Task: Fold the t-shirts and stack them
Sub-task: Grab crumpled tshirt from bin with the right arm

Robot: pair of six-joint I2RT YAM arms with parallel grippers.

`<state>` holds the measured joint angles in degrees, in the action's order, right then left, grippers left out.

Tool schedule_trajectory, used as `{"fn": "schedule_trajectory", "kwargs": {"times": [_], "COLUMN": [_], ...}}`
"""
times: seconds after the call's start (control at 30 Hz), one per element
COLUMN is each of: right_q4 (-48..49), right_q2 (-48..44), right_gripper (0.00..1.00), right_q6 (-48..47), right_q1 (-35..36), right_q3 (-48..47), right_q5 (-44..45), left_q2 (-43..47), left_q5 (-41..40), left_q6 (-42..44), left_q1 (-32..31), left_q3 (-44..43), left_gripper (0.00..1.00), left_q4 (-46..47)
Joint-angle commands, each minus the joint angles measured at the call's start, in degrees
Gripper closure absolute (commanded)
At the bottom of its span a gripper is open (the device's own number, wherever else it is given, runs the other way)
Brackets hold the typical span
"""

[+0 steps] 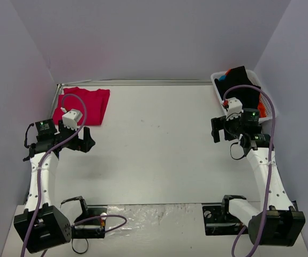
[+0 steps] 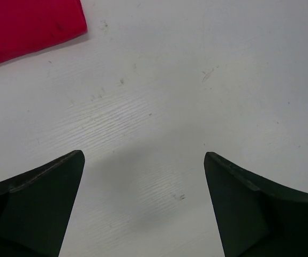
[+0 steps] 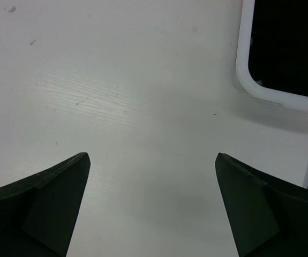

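Observation:
A crimson-red t-shirt [image 1: 84, 106] lies folded flat at the back left of the table; its corner [image 2: 25, 27] shows at the top left of the left wrist view. A black t-shirt [image 1: 239, 83] fills the white basket [image 1: 216, 88] at the back right, with bits of orange [image 1: 227, 72] and blue [image 1: 222, 78] cloth beside it. My left gripper [image 1: 77, 142] [image 2: 143, 160] hangs open over bare table just in front of the red shirt. My right gripper [image 1: 218, 130] [image 3: 152, 160] is open over bare table in front of the basket, holding nothing.
The basket's white rim [image 3: 243, 69] with black cloth [image 3: 287, 43] inside is at the top right of the right wrist view. Grey walls close in the table on the left, back and right. A metal rail [image 1: 143, 82] runs along the far edge.

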<state>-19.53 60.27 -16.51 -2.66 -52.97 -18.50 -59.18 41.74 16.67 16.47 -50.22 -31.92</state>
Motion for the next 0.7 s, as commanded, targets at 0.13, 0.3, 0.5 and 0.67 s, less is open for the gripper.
{"fn": "schedule_trajectory", "kwargs": {"times": [0.13, 0.3, 0.5, 0.67], "right_q4": [1.33, -0.07, 4.22, 14.06], "right_q2": [-4.63, 1.07, 6.60, 19.08], "right_gripper": [0.00, 0.00, 0.00, 0.00], "right_q6": [-1.84, -3.35, -5.54, -8.97], "right_q1": [-0.33, 0.63, 1.25, 1.25], "right_q3": [1.98, -0.20, -7.93, -14.26], "right_q5": [-1.71, -6.81, 7.81, 23.31], "left_q2": [0.90, 4.59, 5.92, 5.21], "left_q5": [-0.08, 0.46, -5.97, -6.32], "left_q6": [1.70, -0.49, -2.07, -2.26], "left_q1": [0.32, 0.32, 0.32, 0.32], "left_q3": [-5.41, -4.28, -4.01, -4.28], "left_gripper": [0.06, 0.06, 0.06, 0.06], "left_q4": [-3.93, -0.26, 1.60, 0.64]}}
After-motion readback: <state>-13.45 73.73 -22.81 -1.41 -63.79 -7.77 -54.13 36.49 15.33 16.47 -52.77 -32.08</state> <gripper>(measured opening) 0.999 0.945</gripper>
